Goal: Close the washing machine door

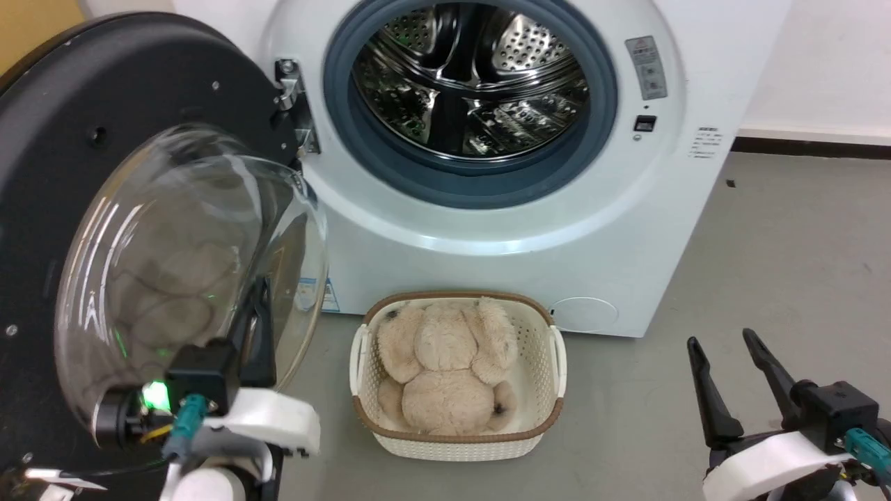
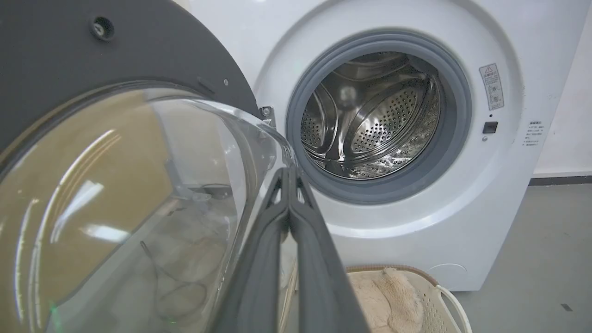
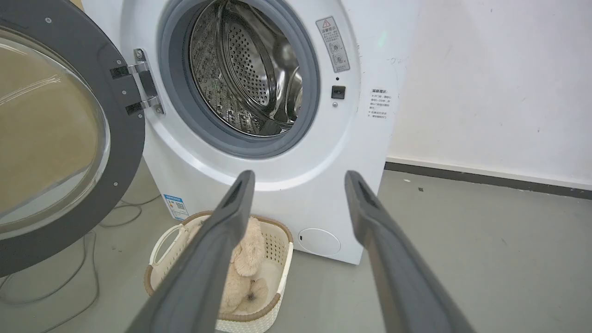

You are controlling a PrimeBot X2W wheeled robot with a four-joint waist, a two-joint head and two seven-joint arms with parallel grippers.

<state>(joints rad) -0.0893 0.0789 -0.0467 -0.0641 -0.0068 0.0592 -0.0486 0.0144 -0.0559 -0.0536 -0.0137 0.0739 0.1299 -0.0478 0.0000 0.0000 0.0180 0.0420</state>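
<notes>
1. The washing machine door (image 1: 62, 90) stands swung wide open, hinged on the left side of the washing machine (image 1: 501, 236).
2. Left gripper (image 2: 289, 178): fingers pressed together, holding nothing, just beside the door's glass bowl.
3. Right gripper (image 1: 720, 339): fingers spread wide, empty, low before the machine's right corner.

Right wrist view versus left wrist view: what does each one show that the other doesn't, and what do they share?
Right wrist view, not the left: the right gripper with fingers spread open, holding nothing, and the blue label sticker low on the washing machine. Left wrist view, not the right: the left gripper, fingers shut together, tips by the edge of the glass bowl; contact unclear. Both: the washing machine door swung open, the steel drum, and the basket with the plush toy.
</notes>
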